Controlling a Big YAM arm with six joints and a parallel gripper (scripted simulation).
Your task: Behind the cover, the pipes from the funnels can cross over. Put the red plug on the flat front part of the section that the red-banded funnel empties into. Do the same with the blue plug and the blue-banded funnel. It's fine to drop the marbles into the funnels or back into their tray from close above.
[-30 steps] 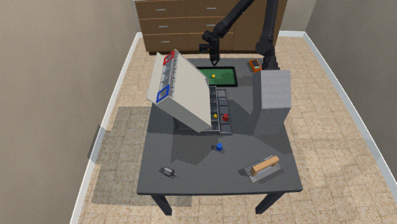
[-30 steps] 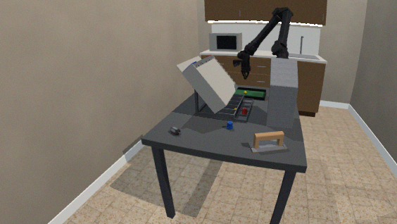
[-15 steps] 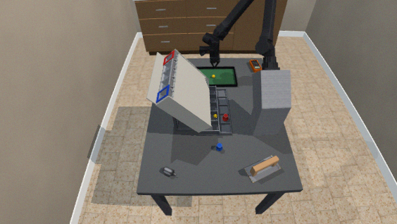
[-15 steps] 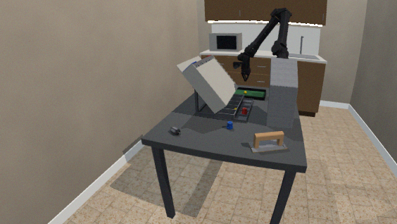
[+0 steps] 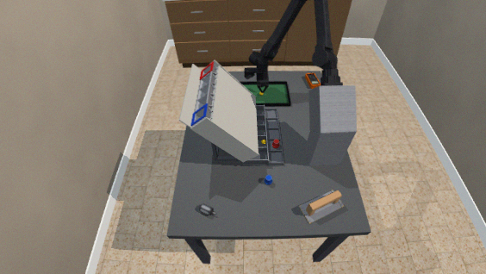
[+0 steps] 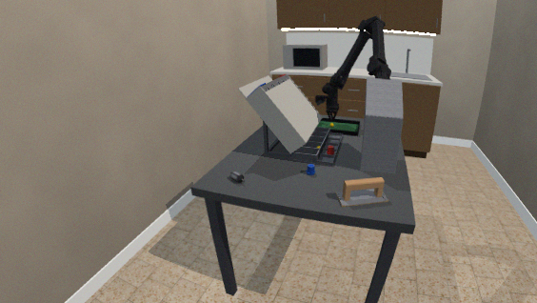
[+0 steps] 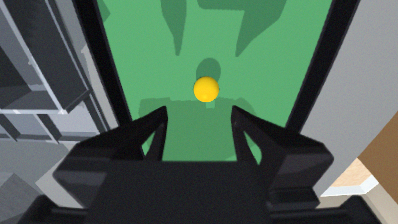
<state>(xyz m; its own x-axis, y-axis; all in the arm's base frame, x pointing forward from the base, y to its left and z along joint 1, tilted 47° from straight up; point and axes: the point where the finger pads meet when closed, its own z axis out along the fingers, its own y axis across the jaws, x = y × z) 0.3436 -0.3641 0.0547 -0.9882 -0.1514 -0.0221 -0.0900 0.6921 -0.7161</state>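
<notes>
My gripper (image 7: 199, 112) is open and empty, low over the green marble tray (image 5: 266, 93). A yellow marble (image 7: 206, 89) lies on the green felt just ahead of the fingertips; it also shows in the top view (image 5: 261, 92). The tilted cover (image 5: 224, 113) carries a red-banded funnel (image 5: 207, 70) and a blue-banded funnel (image 5: 199, 115) at its top edge. The red plug (image 5: 276, 143) stands on the flat front part of a section near the front end of the row, with another yellow marble (image 5: 263, 141) in the section behind it. The blue plug (image 5: 268, 179) stands on the table in front of the sections.
A tall grey block (image 5: 337, 122) stands right of the sections. An orange device (image 5: 313, 79) lies at the back right. A wooden-handled trowel (image 5: 324, 204) lies at the front right. A small dark object (image 5: 206, 210) lies at the front left.
</notes>
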